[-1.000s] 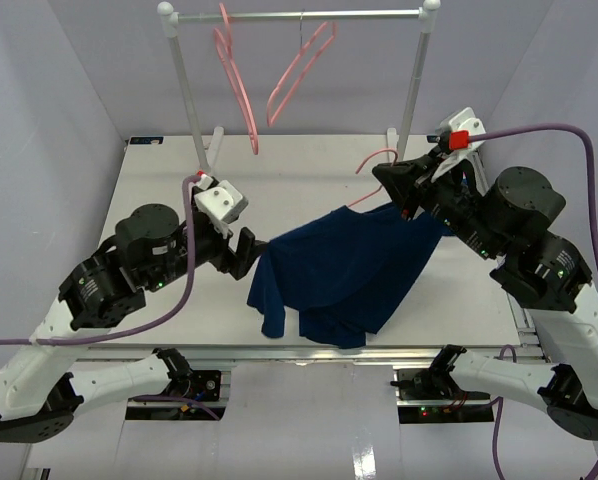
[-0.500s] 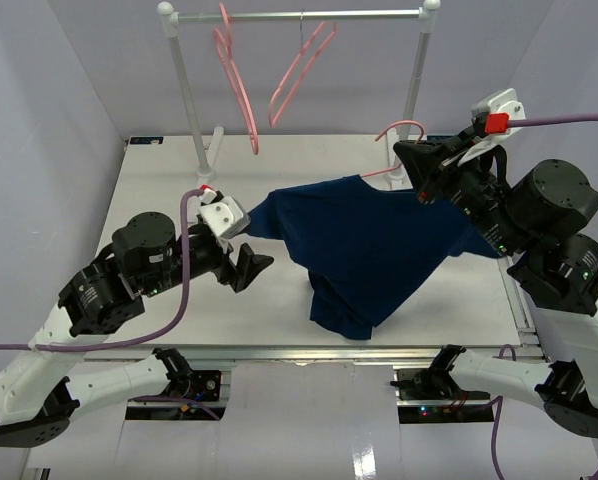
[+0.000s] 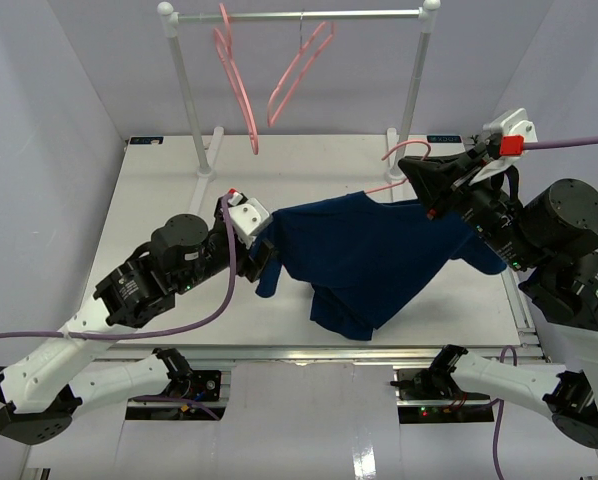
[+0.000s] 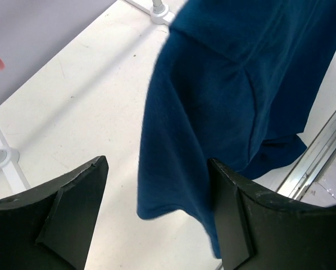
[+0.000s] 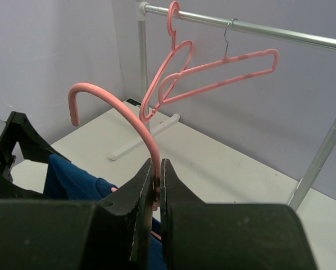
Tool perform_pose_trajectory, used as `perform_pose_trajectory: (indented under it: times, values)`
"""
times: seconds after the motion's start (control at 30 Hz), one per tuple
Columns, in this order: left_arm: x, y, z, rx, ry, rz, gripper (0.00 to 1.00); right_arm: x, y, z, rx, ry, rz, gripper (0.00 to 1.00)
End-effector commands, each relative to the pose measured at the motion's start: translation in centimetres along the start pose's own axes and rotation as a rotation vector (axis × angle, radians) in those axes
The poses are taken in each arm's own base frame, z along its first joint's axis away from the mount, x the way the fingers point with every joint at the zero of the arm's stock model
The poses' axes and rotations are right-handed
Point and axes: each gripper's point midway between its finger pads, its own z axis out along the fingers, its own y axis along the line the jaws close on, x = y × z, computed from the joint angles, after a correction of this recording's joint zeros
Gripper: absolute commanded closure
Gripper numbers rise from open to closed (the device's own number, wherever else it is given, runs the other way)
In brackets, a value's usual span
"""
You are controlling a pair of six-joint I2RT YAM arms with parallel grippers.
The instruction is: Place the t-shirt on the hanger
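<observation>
The hook neck of a thin pink plastic hanger [image 5: 120,107] is pinched between the closed fingers of the right claw [image 5: 158,169]. A dark navy-blue cloth t-shirt [image 5: 72,177] is seen just below, to the left. Behind, two more pink hangers [image 5: 224,76] are hung on a silver metal rail [image 5: 258,29] over the white desk [image 5: 224,169].
</observation>
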Motion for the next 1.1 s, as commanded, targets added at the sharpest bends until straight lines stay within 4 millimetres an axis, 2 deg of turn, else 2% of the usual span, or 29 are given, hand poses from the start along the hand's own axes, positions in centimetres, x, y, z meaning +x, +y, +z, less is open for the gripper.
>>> perform_pose_trajectory:
  times: [0.0, 0.03, 0.13, 0.2, 0.37, 0.43, 0.53, 0.63, 0.77, 0.83, 0.9, 0.97, 1.0, 1.07]
  values:
    - [-0.9, -0.3, 0.3, 0.023, -0.061, 0.034, 0.26, -2.9, 0.7, -0.9, -0.048, -0.126, 0.029, 0.92]
    - [-0.8, -0.3, 0.4, 0.024, -0.055, 0.037, 0.37, -3.0, 0.7, -1.1, -0.051, -0.13, 0.029, 0.92]
    - [-1.7, -1.0, 0.2, 0.067, -0.075, 0.044, 0.97, -2.6, 0.7, -1.2, -0.049, -0.124, 0.023, 0.92]
    - [-2.7, -0.9, -0.6, 0.073, -0.101, 0.033, 1.0, -2.0, 0.5, -1.2, -0.04, -0.111, 0.004, 0.92]
    - [-8.2, 0.0, -5.2, 0.068, -0.285, -0.023, 1.0, 1.7, 0.4, -1.1, -0.042, 0.012, -0.036, 0.92]
    - [-9.7, 0.6, -6.9, 0.048, -0.346, -0.035, 1.0, 2.8, 0.4, -1.2, -0.043, 0.046, -0.045, 0.92]
    - [-9.7, 1.2, -7.5, 0.024, -0.333, -0.036, 1.0, 3.3, 0.1, -1.2, -0.026, 0.072, -0.057, 0.92]
    - [-9.0, 1.9, -7.2, -0.021, -0.3, -0.04, 1.0, 3.4, 0.6, -1.3, -0.056, 0.089, -0.059, 0.92]
    - [-6.6, 4.3, -6.3, -0.169, -0.201, -0.058, 1.0, 2.9, 1.0, -1.7, -0.086, 0.076, -0.059, 0.92]
    - [-5.0, 5.2, -5.7, -0.238, -0.131, -0.056, 0.96, 2.0, 1.0, -2.2, -0.087, 0.053, -0.059, 0.92]
    - [-4.1, 5.2, -5.1, -0.244, -0.092, -0.053, 0.81, 0.7, 1.3, -2.6, -0.11, 0.02, -0.058, 0.92]
    - [-3.8, 4.6, -4.6, -0.217, -0.081, -0.047, 0.49, -0.5, 1.3, -2.4, -0.11, -0.008, -0.053, 0.92]
    - [-4.0, 4.2, -4.6, -0.187, -0.089, -0.045, 0.36, -1.5, 1.1, -2.2, -0.094, -0.035, -0.049, 0.92]
    - [-4.9, 3.8, -4.7, -0.158, -0.111, -0.043, 0.29, -2.8, 0.6, -1.2, -0.061, -0.077, -0.044, 0.92]
